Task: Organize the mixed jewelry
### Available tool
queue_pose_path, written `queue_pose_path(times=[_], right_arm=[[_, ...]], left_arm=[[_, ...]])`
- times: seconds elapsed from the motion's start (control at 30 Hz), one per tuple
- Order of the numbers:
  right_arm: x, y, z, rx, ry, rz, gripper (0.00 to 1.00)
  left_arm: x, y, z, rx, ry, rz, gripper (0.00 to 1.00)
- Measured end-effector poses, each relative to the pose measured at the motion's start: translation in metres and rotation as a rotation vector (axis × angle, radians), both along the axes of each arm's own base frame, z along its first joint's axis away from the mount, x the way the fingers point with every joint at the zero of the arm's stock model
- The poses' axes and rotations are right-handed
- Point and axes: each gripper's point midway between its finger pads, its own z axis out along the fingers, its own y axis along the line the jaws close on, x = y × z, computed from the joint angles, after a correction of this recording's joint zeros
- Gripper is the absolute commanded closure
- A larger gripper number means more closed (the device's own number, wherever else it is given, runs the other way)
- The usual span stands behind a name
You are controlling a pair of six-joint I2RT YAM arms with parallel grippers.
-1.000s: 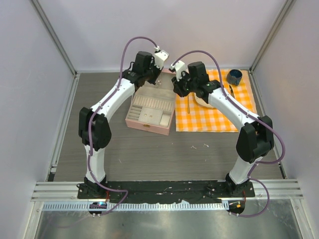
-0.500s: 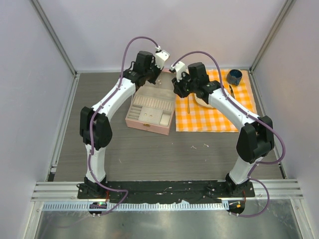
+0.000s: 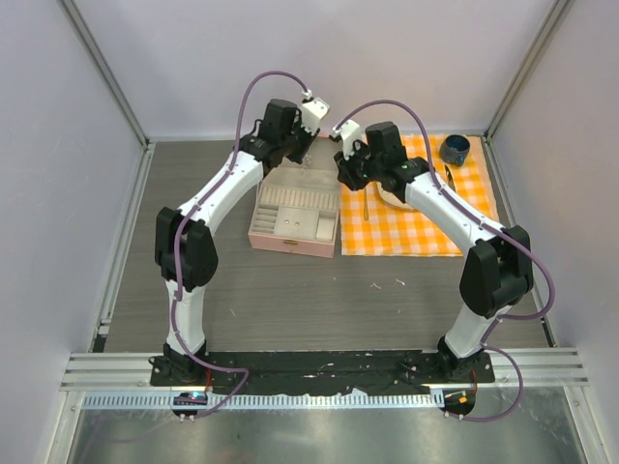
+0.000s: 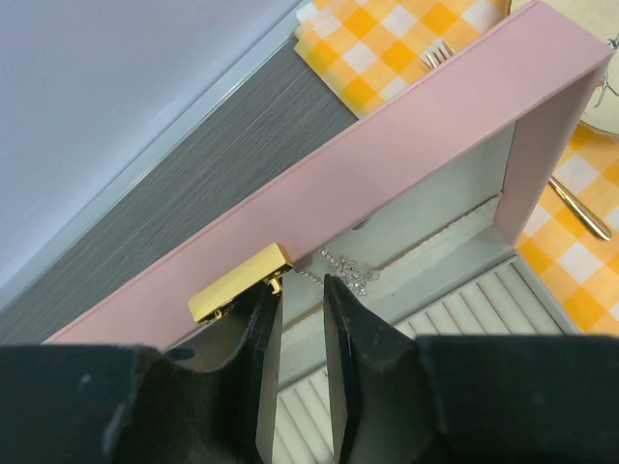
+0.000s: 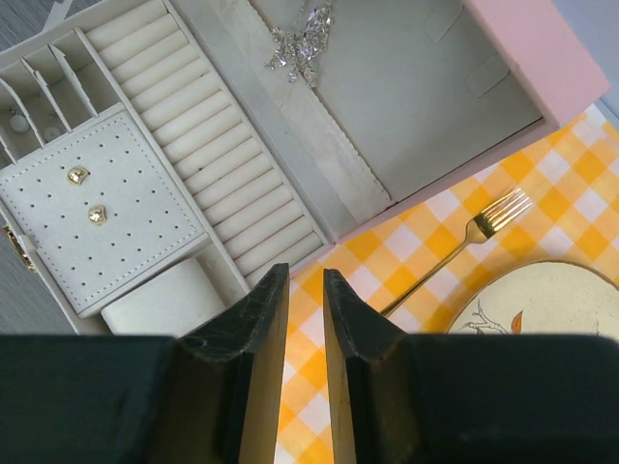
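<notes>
Little has shifted: the pink case (image 3: 290,244) sits a touch nearer the checked cloth (image 3: 416,232) than a second ago, and both arms hold almost the same pose over the case's far side.

The case lies open. Your left gripper (image 4: 300,290) points into the lid, its jaws parted by a narrow gap with nothing between them. The thin silvery chain (image 4: 346,274) rests against the grey lining inside the lid, just ahead of those fingertips and slightly toward the cloth side of the case. Its length runs more along the line of the jaws than across it.

Your right gripper (image 5: 305,280) hovers above the case's edge beside the cloth, jaws also narrowly parted and empty. From there the chain is farther off, across the ring rolls, so the left arm is the nearer one.

A gold clasp (image 4: 240,282) on the lid's edge sits right beside one left finger, and the lid wall stands close behind the chain, so there is little room to push forward. Two gold studs (image 5: 87,193) sit on the perforated pad inside the case. A gold fork (image 5: 484,217) and a plate (image 5: 571,280) lie on the cloth beside the case. Tiny pale bits (image 3: 375,286) lie on the table in front of the case, well apart from both grippers.
</notes>
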Motion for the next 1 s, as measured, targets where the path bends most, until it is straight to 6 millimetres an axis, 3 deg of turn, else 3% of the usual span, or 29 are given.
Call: queue_pose_path(times=[0.33, 0.77, 1.0], right_arm=[[-0.002, 0.000, 0.003, 0.005, -0.006, 0.003, 0.73], [-0.003, 0.001, 0.003, 0.015, 0.001, 0.006, 0.70], [-0.003, 0.002, 0.003, 0.017, 0.003, 0.006, 0.70]], left_arm=[[-0.001, 0.001, -0.006, 0.003, 0.006, 0.001, 0.71], [-0.026, 0.005, -0.003, -0.004, 0.007, -0.026, 0.49], [-0.026, 0.006, 0.000, -0.012, -0.007, -0.025, 0.41]])
